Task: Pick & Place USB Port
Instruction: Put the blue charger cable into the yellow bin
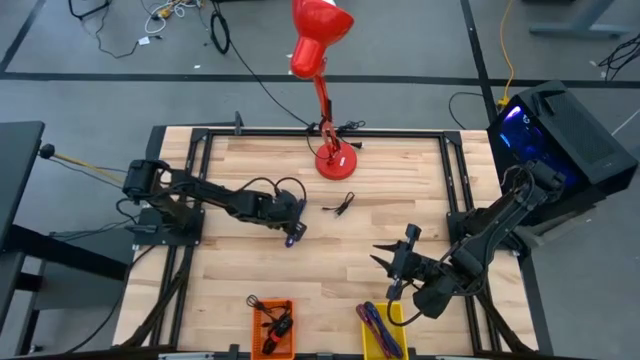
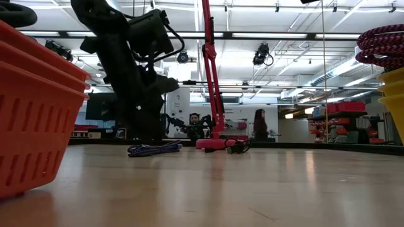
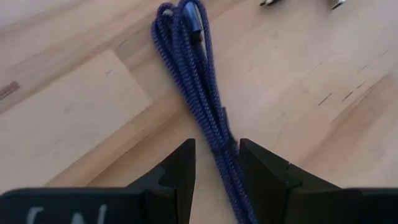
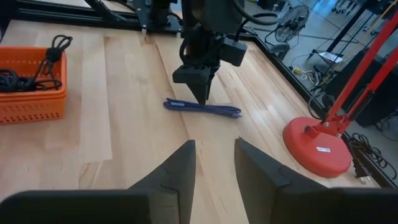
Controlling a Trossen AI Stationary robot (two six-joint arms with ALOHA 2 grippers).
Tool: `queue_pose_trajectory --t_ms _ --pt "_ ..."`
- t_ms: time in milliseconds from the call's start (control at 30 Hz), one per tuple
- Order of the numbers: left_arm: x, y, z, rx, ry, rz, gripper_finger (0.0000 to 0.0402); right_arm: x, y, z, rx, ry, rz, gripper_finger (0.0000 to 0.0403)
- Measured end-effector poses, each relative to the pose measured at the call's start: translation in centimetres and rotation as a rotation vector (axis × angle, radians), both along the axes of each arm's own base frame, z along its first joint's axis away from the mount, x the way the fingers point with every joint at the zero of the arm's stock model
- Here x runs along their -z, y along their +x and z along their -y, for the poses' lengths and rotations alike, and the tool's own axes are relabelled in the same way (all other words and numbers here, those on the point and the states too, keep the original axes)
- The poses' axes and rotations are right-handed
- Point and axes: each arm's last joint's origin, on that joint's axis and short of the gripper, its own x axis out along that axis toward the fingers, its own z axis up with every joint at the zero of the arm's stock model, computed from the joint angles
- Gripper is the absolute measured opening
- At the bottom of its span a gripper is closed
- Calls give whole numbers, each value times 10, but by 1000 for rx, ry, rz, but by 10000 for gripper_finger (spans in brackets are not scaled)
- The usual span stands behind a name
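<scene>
My left gripper (image 3: 214,165) is down at the middle of the pale wooden table (image 1: 240,290), its two dark fingers (image 3: 180,171) set on either side of the bundled blue braided USB cable (image 3: 199,93). The gap between them is narrow and the cable runs right through it, with bare wood showing between it and one finger, so I would call that a grip only just closing (the bundle lies flat on the wood, nothing lifted). From my right wrist the same bundle shows as a long blue strip stretched out on the boards with my left fingertips planted on its middle.

My right gripper (image 4: 214,162) waits near the front right of the table, fingers parted and holding nothing, looking across at the work.

As for progress: the orange plastic basket (image 1: 272,328) at the front edge already holds dark coiled cables, and the yellow bin (image 1: 384,330) beside it holds red and blue-purple ones, so some sorting appears done. This blue cable is still to be carried; I judge the pick as barely begun and the placing entirely ahead. A small black cable (image 1: 342,205) lies loose near the round base of the red desk lamp (image 1: 334,160), well apart from my fingers, and it looks to be left for afterwards.
</scene>
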Motion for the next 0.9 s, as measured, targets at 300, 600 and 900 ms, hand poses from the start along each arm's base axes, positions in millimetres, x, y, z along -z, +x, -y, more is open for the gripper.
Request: queue_pose_trajectory --t_ms 300,600,900 --pt "16 6 0 -10 0 -30 128 0 0 0 -1 -1 1 114" --pt "23 7 0 27 15 -51 45 0 0 0 -2 0 2 114" --pt "17 8 2 64 22 -22 24 0 0 0 3 9 5 114"
